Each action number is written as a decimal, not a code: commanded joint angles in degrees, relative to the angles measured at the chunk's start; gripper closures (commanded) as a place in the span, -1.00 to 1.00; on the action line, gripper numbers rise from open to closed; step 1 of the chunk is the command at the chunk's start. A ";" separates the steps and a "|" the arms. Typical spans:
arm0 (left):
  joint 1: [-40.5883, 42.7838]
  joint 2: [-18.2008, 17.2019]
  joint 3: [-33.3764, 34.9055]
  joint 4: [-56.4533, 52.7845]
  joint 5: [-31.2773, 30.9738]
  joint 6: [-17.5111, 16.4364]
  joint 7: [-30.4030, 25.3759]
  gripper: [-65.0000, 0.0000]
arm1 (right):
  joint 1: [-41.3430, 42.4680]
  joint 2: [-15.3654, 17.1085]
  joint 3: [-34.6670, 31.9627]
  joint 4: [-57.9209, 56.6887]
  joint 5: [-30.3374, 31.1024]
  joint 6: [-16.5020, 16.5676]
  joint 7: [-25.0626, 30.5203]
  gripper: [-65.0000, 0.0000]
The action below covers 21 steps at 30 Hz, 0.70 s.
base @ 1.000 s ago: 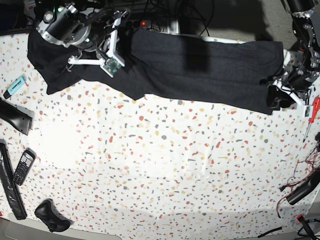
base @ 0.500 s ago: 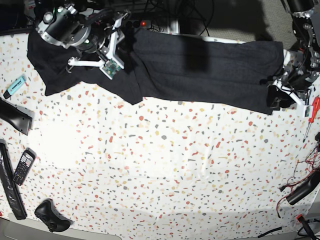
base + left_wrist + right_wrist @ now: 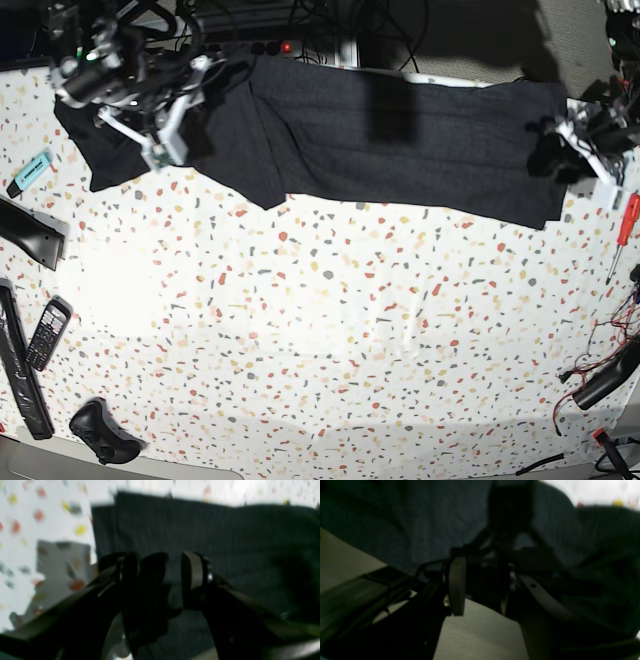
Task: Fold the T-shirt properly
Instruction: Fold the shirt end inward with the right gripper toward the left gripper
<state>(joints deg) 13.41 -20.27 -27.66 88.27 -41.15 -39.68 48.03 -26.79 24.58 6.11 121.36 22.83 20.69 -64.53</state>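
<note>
One lengthwise fold looks done: the shirt (image 3: 400, 140) lies as a long band along the far edge of the table (image 3: 330, 330). Cross folds remain. Left gripper (image 3: 160, 580) stands parted, empty, over its right end; right gripper (image 3: 480, 585) parted, contents unclear.

Phone (image 3: 46, 333), screwdriver (image 3: 624, 229), speckled cloth (image 3: 330, 330)

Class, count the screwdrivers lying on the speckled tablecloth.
1: a red-handled screwdriver at the table's right edge, just below the left end effector. Others may be hidden.
</note>
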 commanded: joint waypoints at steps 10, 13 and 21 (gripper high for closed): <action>0.04 -0.55 13.20 -2.69 9.92 1.33 -11.98 0.15 | -0.50 0.48 4.79 -11.34 2.93 0.28 5.79 0.38; -2.29 -0.55 15.10 -6.51 13.33 1.86 -12.09 0.15 | 0.70 0.48 4.79 -16.06 2.93 0.28 9.60 0.38; -11.21 -0.57 15.34 -18.97 13.29 1.99 -12.22 0.15 | 11.02 0.48 4.79 -23.47 2.93 0.26 11.63 0.38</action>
<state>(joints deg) 2.35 -20.01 -12.27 69.30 -30.70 -39.59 33.28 -16.05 24.29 10.70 97.43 26.55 21.41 -52.82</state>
